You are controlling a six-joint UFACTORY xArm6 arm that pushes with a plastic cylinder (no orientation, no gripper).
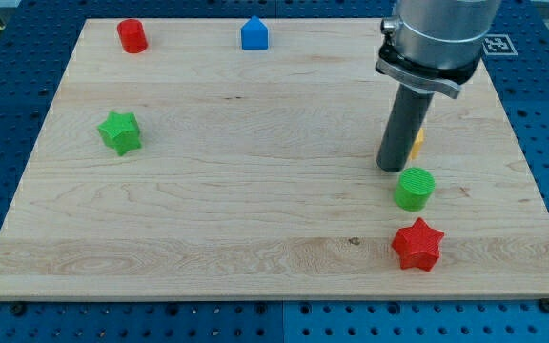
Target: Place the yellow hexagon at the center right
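Observation:
The yellow hexagon (pixel 417 143) is mostly hidden behind my rod; only a small yellow edge shows to the rod's right, at the board's right side near mid height. My tip (pixel 391 169) rests on the board just left of and in front of the hexagon, touching or nearly touching it. A green cylinder (pixel 414 189) stands just below and to the right of the tip. A red star (pixel 417 245) lies below the green cylinder.
A green star (pixel 120 131) lies at the left. A red cylinder (pixel 132 36) sits at the top left. A blue house-shaped block (pixel 254 33) sits at the top middle. The wooden board (pixel 255 210) lies on a blue perforated table.

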